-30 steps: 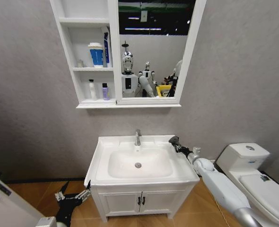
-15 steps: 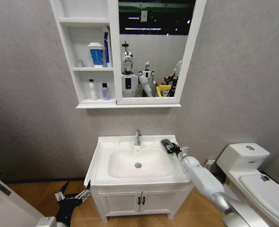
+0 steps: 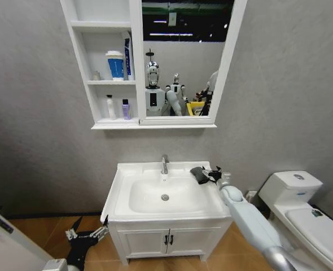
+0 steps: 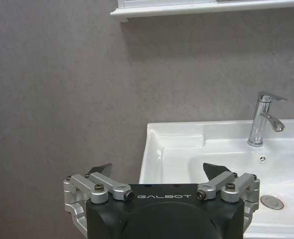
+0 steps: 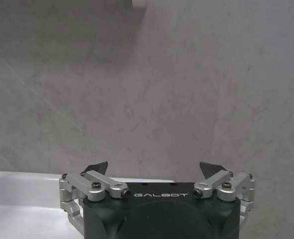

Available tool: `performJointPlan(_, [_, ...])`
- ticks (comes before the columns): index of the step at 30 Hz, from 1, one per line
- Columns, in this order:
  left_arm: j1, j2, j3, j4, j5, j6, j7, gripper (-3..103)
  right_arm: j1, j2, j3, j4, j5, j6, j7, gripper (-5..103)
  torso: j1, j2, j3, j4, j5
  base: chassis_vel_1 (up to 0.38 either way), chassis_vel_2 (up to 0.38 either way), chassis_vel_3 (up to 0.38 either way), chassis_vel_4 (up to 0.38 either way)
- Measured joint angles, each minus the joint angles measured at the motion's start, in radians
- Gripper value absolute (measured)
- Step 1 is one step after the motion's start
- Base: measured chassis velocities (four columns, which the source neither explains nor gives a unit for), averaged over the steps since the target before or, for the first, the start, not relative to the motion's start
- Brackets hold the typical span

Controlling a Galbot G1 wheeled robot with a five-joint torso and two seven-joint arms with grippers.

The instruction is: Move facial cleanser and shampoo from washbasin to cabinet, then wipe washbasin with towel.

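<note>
The white washbasin [image 3: 120, 195] with its chrome tap [image 3: 164, 164] stands in the middle of the head view. A small dark towel [image 3: 199, 175] lies on its right rear rim. My right gripper [image 3: 214, 173] hovers just to the right of the towel, open, with nothing between its fingers [image 5: 156, 167] and facing the wall. The white cabinet [image 3: 135, 68] hangs above the basin. A white bottle [image 3: 110, 106] and a purple one [image 3: 125, 109] stand on its lowest shelf; which is cleanser or shampoo I cannot tell. My left gripper [image 3: 88, 234] is parked low, left of the basin, open [image 4: 157, 169].
A blue cup [image 3: 115, 65] and a tube [image 3: 126, 56] sit on the middle shelf. A white toilet [image 3: 302, 209] stands right of my right arm. The two-door vanity cupboard [image 3: 169, 240] is under the basin. A grey wall [image 5: 187, 89] rises close behind.
My right arm swung from the basin's right rear corner in over the rim with the dark towel. The towel now lies on the rim and the gripper sits just right of it, open.
</note>
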Motion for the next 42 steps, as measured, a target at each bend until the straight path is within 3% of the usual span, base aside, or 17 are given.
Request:
performJointPlan(1, [0.000, 0.000, 0.000, 0.000, 0.000, 0.000, 0.000, 100, 0.000, 0.000, 0.000, 0.000, 0.000, 0.000, 0.000, 100, 0.000, 0.000, 0.000, 0.0000, 0.0000, 0.000, 0.000, 0.000, 0.000])
performJointPlan(3, [0.000, 0.000, 0.000, 0.000, 0.000, 0.000, 0.000, 100, -0.184, -0.013, 0.118, 0.207, 0.006, -0.024, 0.003, 100, 0.000, 0.000, 0.000, 0.0007, -0.0008, 0.000, 0.000, 0.000, 0.000])
performJointPlan(4, [0.000, 0.000, 0.000, 0.000, 0.000, 0.000, 0.000, 100, -0.184, -0.013, 0.118, 0.207, 0.006, -0.024, 0.003, 100, 0.000, 0.000, 0.000, 0.0007, -0.0008, 0.000, 0.000, 0.000, 0.000])
performJointPlan(6, [0.000, 0.000, 0.000, 0.000, 0.000, 0.000, 0.000, 100, -0.387, 0.010, 0.228, 0.383, 0.008, -0.044, 0.023, 100, 0.000, 0.000, 0.000, 0.0002, 0.0000, 0.000, 0.000, 0.000, 0.000])
performJointPlan(7, [0.000, 0.000, 0.000, 0.000, 0.000, 0.000, 0.000, 100, -0.387, 0.010, 0.228, 0.383, 0.008, -0.044, 0.023, 100, 0.000, 0.000, 0.000, 0.0002, 0.0000, 0.000, 0.000, 0.000, 0.000])
performJointPlan(10, [0.000, 0.000, 0.000, 0.000, 0.000, 0.000, 0.000, 100, -0.679, 0.116, 0.346, 0.650, -0.018, -0.047, 0.040, 100, 0.000, 0.000, 0.000, 0.0006, -0.0006, 0.000, 0.000, 0.000, 0.000])
performJointPlan(11, [0.000, 0.000, 0.000, 0.000, 0.000, 0.000, 0.000, 100, -0.679, 0.116, 0.346, 0.650, -0.018, -0.047, 0.040, 100, 0.000, 0.000, 0.000, 0.0006, -0.0006, 0.000, 0.000, 0.000, 0.000])
performJointPlan(14, [0.000, 0.000, 0.000, 0.000, 0.000, 0.000, 0.000, 100, -0.913, 0.294, 0.396, 0.814, -0.077, -0.005, 0.038, 100, 0.000, 0.000, 0.000, 0.0004, -0.0009, 0.000, 0.000, 0.000, 0.000])
performJointPlan(15, [0.000, 0.000, 0.000, 0.000, 0.000, 0.000, 0.000, 100, -0.913, 0.294, 0.396, 0.814, -0.077, -0.005, 0.038, 100, 0.000, 0.000, 0.000, 0.0004, -0.0009, 0.000, 0.000, 0.000, 0.000])
performJointPlan(18, [0.000, 0.000, 0.000, 0.000, 0.000, 0.000, 0.000, 100, -1.068, 0.409, 0.401, 0.907, -0.154, 0.055, 0.036, 100, 0.000, 0.000, 0.000, 0.0004, -0.0009, 0.000, 0.000, 0.000, 0.000])
performJointPlan(25, [0.000, 0.000, 0.000, 0.000, 0.000, 0.000, 0.000, 100, -1.136, 0.478, 0.358, 0.941, -0.285, 0.109, 0.033, 100, 0.000, 0.000, 0.000, 0.0007, -0.0006, 0.000, 0.000, 0.000, 0.000])
performJointPlan(42, [0.000, 0.000, 0.000, 0.000, 0.000, 0.000, 0.000, 100, -1.140, 0.468, 0.357, 0.945, -0.316, 0.112, 0.060, 100, 0.000, 0.000, 0.000, 0.0007, -0.0005, 0.000, 0.000, 0.000, 0.000])
